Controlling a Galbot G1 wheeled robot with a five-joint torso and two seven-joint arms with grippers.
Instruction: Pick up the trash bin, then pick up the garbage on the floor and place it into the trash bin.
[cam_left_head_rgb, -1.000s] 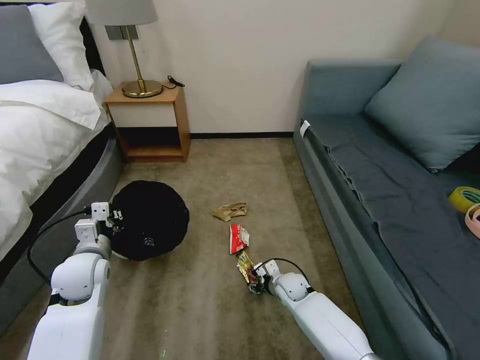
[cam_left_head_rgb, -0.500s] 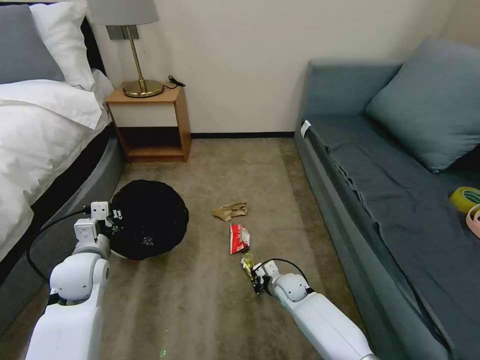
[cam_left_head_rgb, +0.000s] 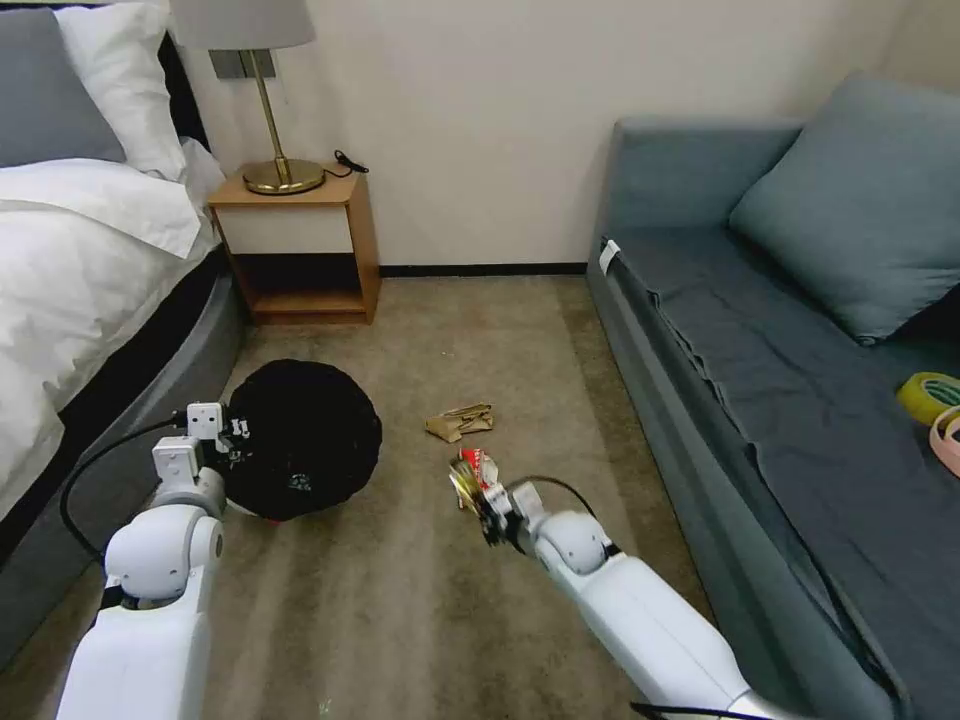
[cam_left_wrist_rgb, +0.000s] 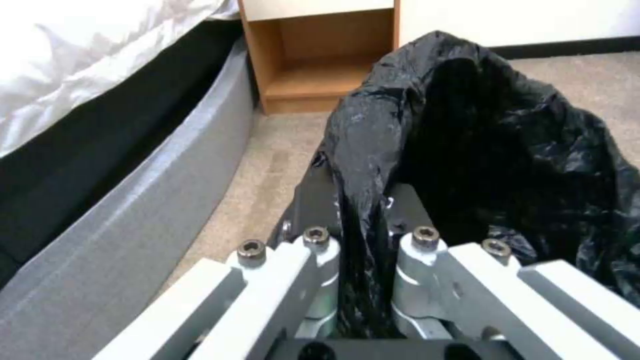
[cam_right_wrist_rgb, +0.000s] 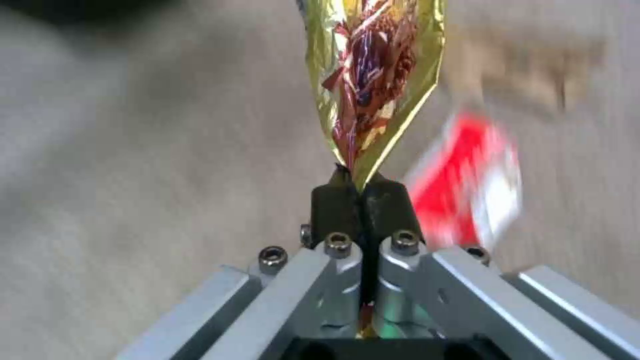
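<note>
The trash bin (cam_left_head_rgb: 300, 440) with its crinkly black liner (cam_left_wrist_rgb: 493, 150) stands by the bed. My left gripper (cam_left_head_rgb: 232, 440) is shut on the bin's rim, its jaws pinching liner (cam_left_wrist_rgb: 357, 200). My right gripper (cam_left_head_rgb: 484, 512) is shut on the yellow-brown snack wrapper (cam_left_head_rgb: 466, 488), held above the carpet; the wrapper (cam_right_wrist_rgb: 370, 85) hangs from the closed fingertips (cam_right_wrist_rgb: 333, 197). A red-and-white wrapper (cam_left_head_rgb: 484, 465) lies on the floor just beyond it and shows blurred (cam_right_wrist_rgb: 470, 180) to the right of the hand. Crumpled tan paper (cam_left_head_rgb: 460, 421) lies farther back.
A bed (cam_left_head_rgb: 80, 290) runs along the left, its grey base (cam_left_wrist_rgb: 127, 210) next to the bin. A wooden nightstand (cam_left_head_rgb: 300, 245) with a lamp stands at the wall. A blue-grey sofa (cam_left_head_rgb: 800, 400) lines the right, with tape rolls (cam_left_head_rgb: 930, 395) on it.
My right gripper has lifted the snack wrapper off the carpet and carried it left and away from me, toward the red-and-white wrapper. The left gripper and bin have stayed put.
</note>
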